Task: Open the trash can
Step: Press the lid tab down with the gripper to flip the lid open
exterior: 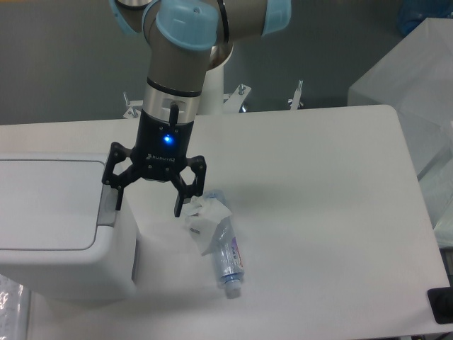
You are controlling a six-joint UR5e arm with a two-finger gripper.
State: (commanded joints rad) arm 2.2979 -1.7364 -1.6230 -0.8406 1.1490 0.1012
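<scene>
The trash can is a large white plastic bin with rounded corners at the left edge of the table. Its flat white lid is down. A grey push tab sits at the lid's right edge. My gripper hangs from the arm just right of the bin. It is open, fingers pointing down. The left fingertip is right beside the tab; I cannot tell if it touches. The right fingertip hangs over the table.
A crushed clear plastic bottle with a blue label lies on the white table just right of my gripper. A translucent white covered box stands at the far right. A small black object sits at the table's front right corner.
</scene>
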